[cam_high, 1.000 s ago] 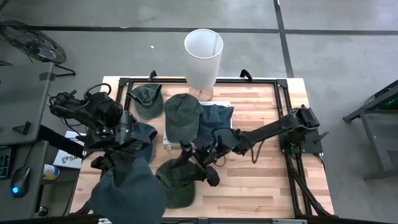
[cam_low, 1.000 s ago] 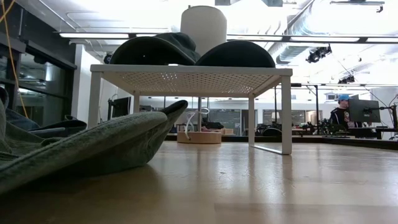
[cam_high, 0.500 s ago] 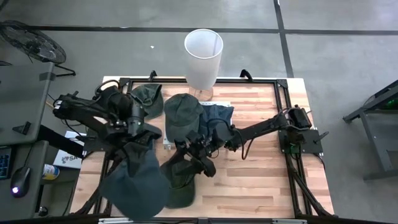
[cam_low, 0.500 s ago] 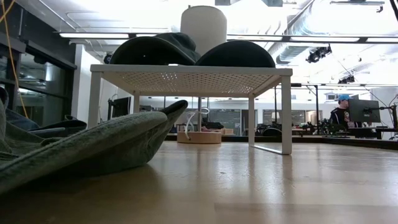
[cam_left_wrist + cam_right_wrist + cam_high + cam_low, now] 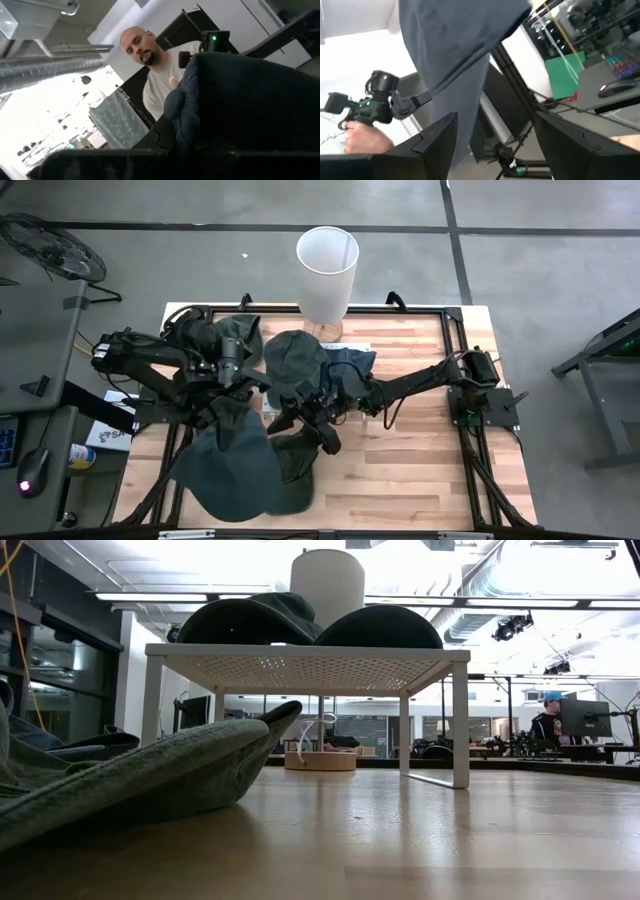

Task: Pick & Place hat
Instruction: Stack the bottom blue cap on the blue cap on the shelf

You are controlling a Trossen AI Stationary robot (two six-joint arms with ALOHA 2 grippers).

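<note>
High view: left end effector pinches a blue-grey hat above the worktop's front left; right end effector, fingers spread, hovers beside it.

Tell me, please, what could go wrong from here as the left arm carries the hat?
1. The grey-blue hat hangs limp from the left gripper, right beside the right gripper; the two could tangle or collide.
2. It hangs over the green hat on the table, and might drag that one along.
3. The white rack already holds two hats, so placing another may push one off.
</note>
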